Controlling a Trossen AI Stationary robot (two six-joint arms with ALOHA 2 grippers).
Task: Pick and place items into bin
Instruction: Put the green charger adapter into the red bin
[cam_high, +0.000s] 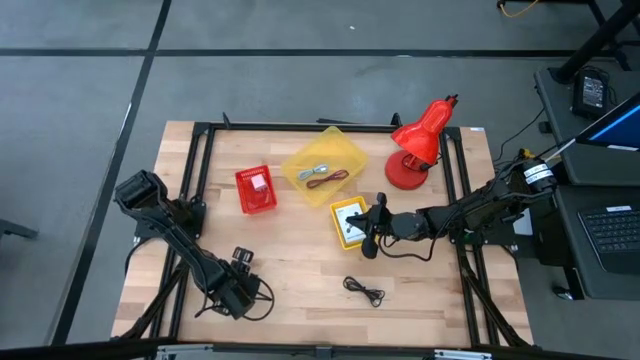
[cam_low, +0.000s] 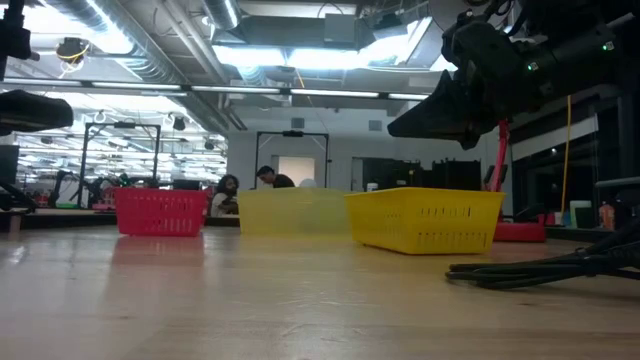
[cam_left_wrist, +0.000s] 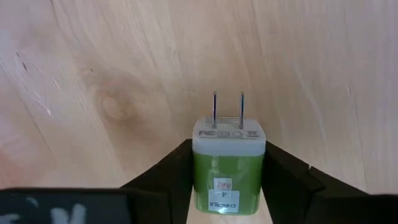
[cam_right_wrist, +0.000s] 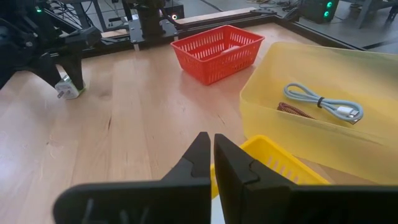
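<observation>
Green plug adapter (cam_left_wrist: 227, 167) (white-faced, two prongs) between left gripper (cam_left_wrist: 227, 186) fingers.

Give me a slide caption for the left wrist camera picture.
Left end effector straddling a green and white two-prong plug-in charger cube on the light wooden tabletop.

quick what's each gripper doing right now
left gripper: closing around a green plug adapter on the table, near its front left corner.
right gripper: shut, empty, above the small yellow basket.
</observation>
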